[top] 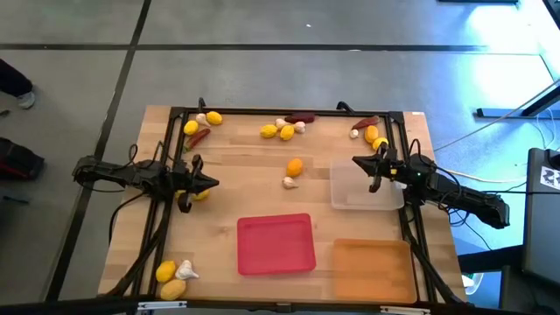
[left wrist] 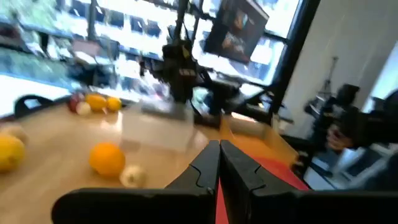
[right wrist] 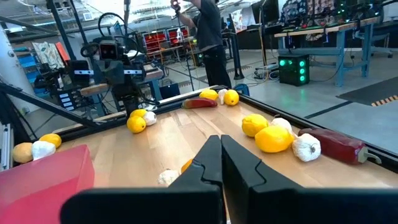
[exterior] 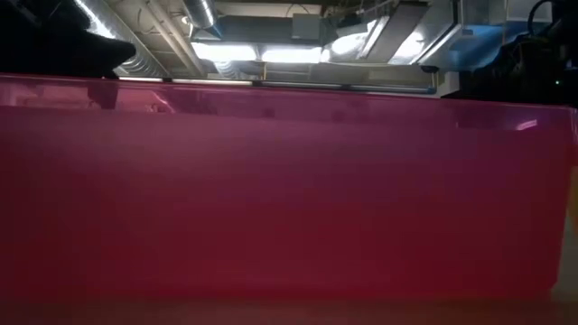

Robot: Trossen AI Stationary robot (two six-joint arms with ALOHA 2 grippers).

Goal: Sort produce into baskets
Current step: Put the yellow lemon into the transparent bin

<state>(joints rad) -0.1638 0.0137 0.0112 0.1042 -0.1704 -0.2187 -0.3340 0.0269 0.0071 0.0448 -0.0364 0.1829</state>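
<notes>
Starting at the near edge of the table [top: 219,262], the red tray [top: 276,244] sits at the middle, the orange tray [top: 371,269] at the near right corner, and a lemon and a tan, potato-like item with a garlic bulb [top: 186,270] lie by the near left corner. None of the trays holds any produce that I can see. Further in, the clear tray [top: 365,189] lies along the right edge, just below the right gripper [top: 378,172], whose fingers are pressed together on nothing. The left gripper [top: 199,184] hovers by the left edge, fingers likewise closed and empty, a lemon [top: 199,195] just beside it. Mid-table rest an orange lemon [top: 295,166] and a garlic bulb [top: 289,182]. Along the far edge lie more lemons, garlic and dark red chilies [top: 300,117].

The lemons look light, round and likely to roll, so a grip across the middle seems best. Garlic is probably light and bumpy. Chilies appear slender, best pinched across mid-length.
</notes>
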